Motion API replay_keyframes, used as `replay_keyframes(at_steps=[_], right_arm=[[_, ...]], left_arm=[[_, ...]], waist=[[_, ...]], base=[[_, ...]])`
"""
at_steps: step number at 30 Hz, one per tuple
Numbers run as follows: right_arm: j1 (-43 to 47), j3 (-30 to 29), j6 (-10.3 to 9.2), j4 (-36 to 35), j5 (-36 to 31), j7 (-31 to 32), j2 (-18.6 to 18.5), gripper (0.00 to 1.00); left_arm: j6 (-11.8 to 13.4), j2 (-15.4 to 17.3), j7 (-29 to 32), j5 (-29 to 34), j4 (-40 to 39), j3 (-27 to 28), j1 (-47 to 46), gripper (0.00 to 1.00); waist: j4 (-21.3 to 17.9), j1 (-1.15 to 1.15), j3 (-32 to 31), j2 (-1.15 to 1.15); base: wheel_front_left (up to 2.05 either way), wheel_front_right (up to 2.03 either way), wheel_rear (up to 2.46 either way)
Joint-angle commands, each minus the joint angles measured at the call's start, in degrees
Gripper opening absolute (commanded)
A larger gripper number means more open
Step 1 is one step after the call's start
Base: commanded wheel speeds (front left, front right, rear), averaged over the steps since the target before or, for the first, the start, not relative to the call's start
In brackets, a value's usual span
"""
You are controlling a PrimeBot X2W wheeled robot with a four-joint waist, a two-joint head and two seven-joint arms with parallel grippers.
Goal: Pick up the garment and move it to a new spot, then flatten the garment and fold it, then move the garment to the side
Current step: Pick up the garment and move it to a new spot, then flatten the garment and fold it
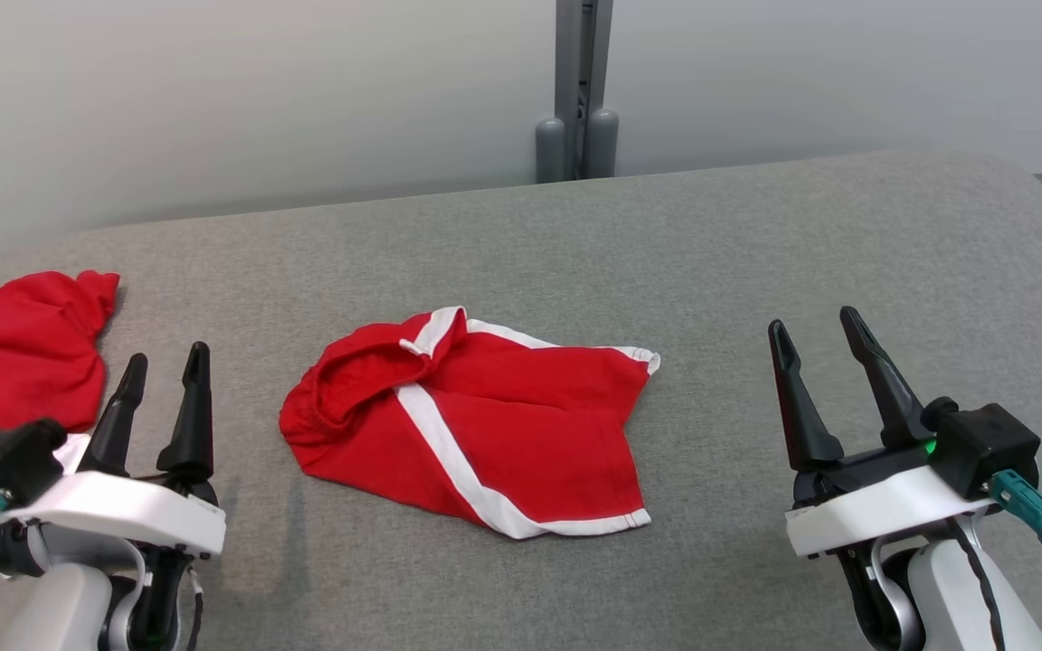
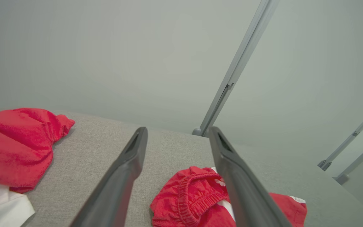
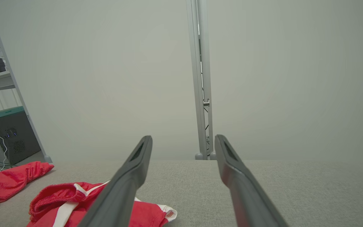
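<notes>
You are holding the left gripper and right gripper spread and empty at the lower corners, probably keeping clear of the crumpled red garment lying mid-frame, awaiting flattening.

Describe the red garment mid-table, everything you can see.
The red garment looks like soft knit shorts with a diagonal white stripe and white hem edging. Its gathered elastic waistband gapes at the robot's left. It lies rumpled, partly folded over itself, in the middle of the grey fabric table. Only the table touches it; left gripper and right gripper sit clear, both open.
</notes>
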Motion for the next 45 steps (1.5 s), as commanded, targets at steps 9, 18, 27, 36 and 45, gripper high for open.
replay_keyframes(at_steps=[9,18,27,36,45], right_arm=[[2.52,-1.06,0.11,-0.15,0.99,-0.29,-0.99,1.0],[4.77,-2.3,0.11,1.44,0.51,-0.29,-1.71,1.0],[4.54,-2.34,0.11,2.82,0.02,-0.29,-1.53,1.0],[4.61,-2.23,0.11,3.17,0.01,-0.29,-1.28,1.0],[4.53,-1.88,0.11,3.33,0.22,-0.29,-1.18,1.0]], left_arm=[[6.33,-0.25,-3.56,10.87,-11.39,1.05,7.81,1.0],[5.93,-6.18,-3.61,17.2,-15.71,4.96,13.68,1.0],[4.07,-9.64,-3.62,23.18,-15.39,6.79,15.48,1.0],[2.02,-11.52,-3.63,24.96,-14.33,8.47,15.63,1.0],[1.13,-12.53,-3.62,25.97,-13.39,9.53,15.43,1.0]], waist=[[2.41,0.0,-0.8,0.0],[3.4,0.0,-1.62,0.0],[3.21,0.0,-1.9,0.0],[3.28,0.0,-2.3,0.0],[3.31,0.0,-2.5,0.0]], base=[[0.0,0.0,0.0],[0.0,0.0,0.0],[0.0,0.0,0.0],[0.0,0.0,0.0],[0.0,0.0,0.0]])
